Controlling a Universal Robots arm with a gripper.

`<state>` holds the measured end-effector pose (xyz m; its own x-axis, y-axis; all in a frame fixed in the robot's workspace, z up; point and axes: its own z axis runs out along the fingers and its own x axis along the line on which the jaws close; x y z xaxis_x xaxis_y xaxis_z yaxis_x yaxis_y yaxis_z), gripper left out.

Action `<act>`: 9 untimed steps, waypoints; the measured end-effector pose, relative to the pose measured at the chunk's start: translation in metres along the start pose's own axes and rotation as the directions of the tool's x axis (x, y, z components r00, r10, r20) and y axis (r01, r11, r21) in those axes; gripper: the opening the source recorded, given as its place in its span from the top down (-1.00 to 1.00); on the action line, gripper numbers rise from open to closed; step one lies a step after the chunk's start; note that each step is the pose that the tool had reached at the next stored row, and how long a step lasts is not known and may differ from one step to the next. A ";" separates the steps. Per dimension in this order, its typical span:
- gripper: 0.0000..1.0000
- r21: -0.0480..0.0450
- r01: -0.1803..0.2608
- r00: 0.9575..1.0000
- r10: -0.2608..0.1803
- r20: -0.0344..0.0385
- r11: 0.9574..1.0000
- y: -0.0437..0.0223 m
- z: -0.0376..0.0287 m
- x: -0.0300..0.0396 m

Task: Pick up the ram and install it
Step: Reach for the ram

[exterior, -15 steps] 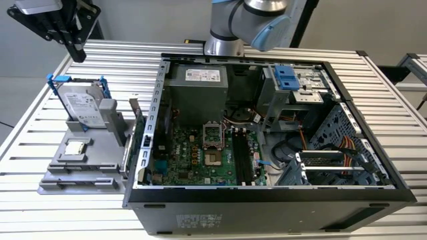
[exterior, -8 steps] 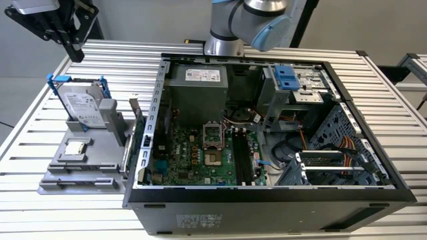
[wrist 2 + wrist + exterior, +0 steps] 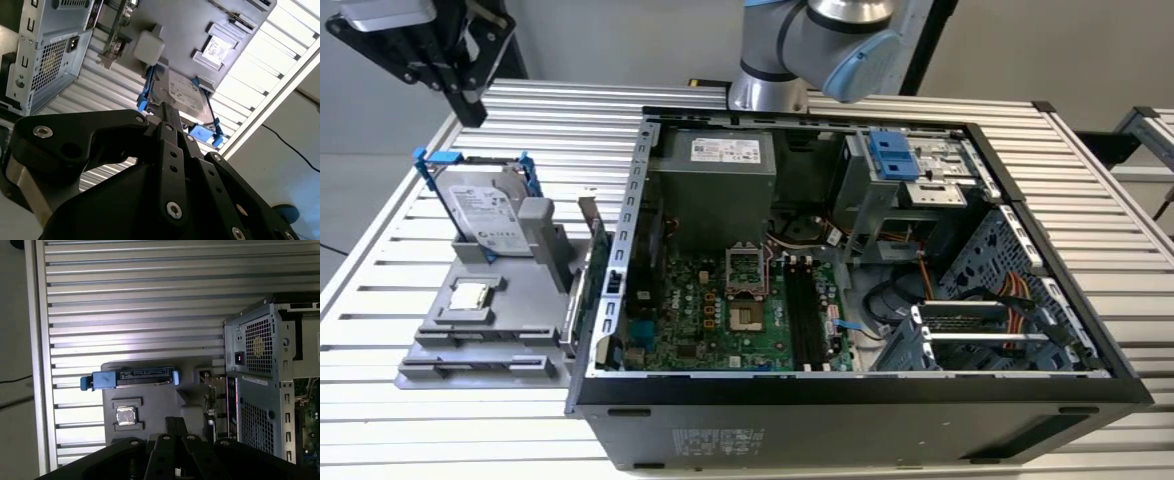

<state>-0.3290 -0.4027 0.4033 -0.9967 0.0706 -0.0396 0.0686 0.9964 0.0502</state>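
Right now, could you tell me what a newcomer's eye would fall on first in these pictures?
The open computer case dominates the exterior view, its green motherboard exposed. At the exterior view's left, a grey tray holds a hard drive in a blue caddy, and the gripper hangs above it.

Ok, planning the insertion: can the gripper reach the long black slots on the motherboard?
Probably yes: the case lies open, nothing covers the slots, and the gripper hangs free above the parts holder.

Lab, slatted metal bench [image 3: 560, 120], open computer case [image 3: 854, 425]
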 end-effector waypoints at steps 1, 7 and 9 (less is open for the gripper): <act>1.00 0.000 0.000 1.000 0.000 0.000 1.000 -0.0007 -0.0001 -0.0001; 1.00 0.000 0.001 1.000 -0.001 0.000 1.000 -0.0049 -0.0002 -0.0004; 1.00 0.000 0.001 1.000 -0.001 0.000 1.000 -0.0066 -0.0003 -0.0005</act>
<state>-0.3289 -0.4093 0.4033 -0.9968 0.0696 -0.0396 0.0676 0.9964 0.0502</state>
